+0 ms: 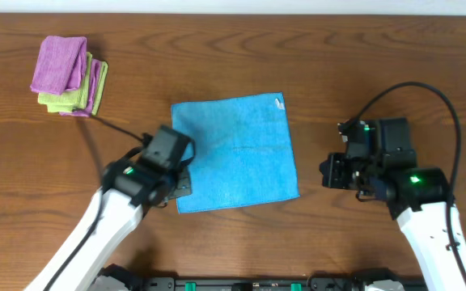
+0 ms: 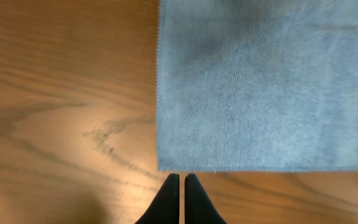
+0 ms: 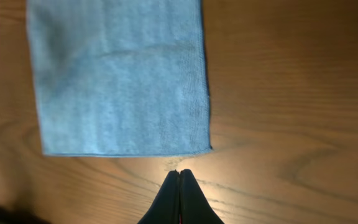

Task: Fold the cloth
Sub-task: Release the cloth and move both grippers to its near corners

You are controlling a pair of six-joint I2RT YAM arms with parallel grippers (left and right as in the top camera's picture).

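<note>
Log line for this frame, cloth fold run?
blue cloth: flat, unfolded | left claw: shut, beside cloth corner | right claw: shut, beside cloth corner

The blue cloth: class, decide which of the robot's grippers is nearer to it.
Left. The left gripper sits at the blue cloth's left edge, near its front corner. The right gripper is off the cloth's right edge, with bare table between.

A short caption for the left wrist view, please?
Closed left fingers point at the blue cloth's corner on the wooden table.
</note>
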